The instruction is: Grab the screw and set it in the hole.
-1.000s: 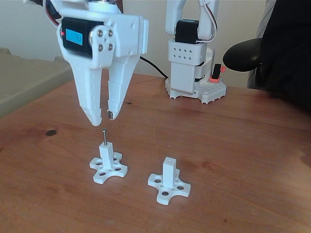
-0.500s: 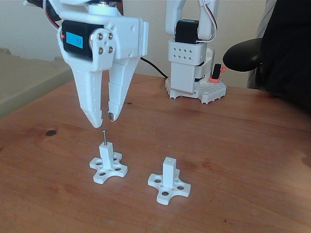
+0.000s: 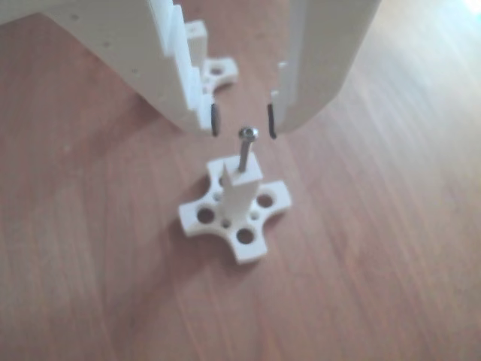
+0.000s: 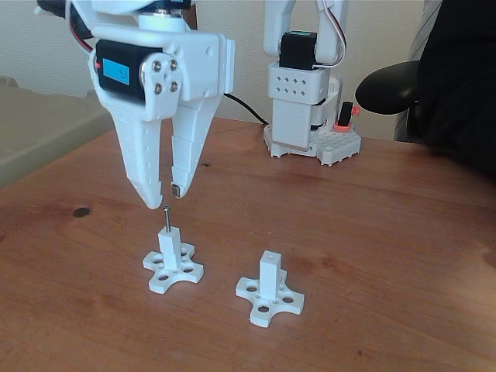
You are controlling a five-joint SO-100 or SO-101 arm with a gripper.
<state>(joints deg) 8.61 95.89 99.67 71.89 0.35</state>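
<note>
The thin dark screw (image 4: 166, 218) stands upright in the hole at the tip of the left white post (image 4: 170, 249), its shiny head (image 3: 247, 134) uppermost. My white gripper (image 4: 164, 197) hangs open just above it, and nothing is held. In the other view the gripper (image 3: 243, 121) has its two dark pads on either side of the screw head, apart from it. The screw shaft (image 3: 244, 156) enters the post (image 3: 242, 197) and covers the hole.
A second white post (image 4: 269, 273) with a cross-shaped base stands to the right, a small open hole (image 4: 269, 254) in its tip. The arm's base (image 4: 304, 116) sits at the back. A dark spot (image 4: 81, 211) marks the wood at left.
The gripper has come down slightly toward the screw head, still open. Screw and posts have not moved.
</note>
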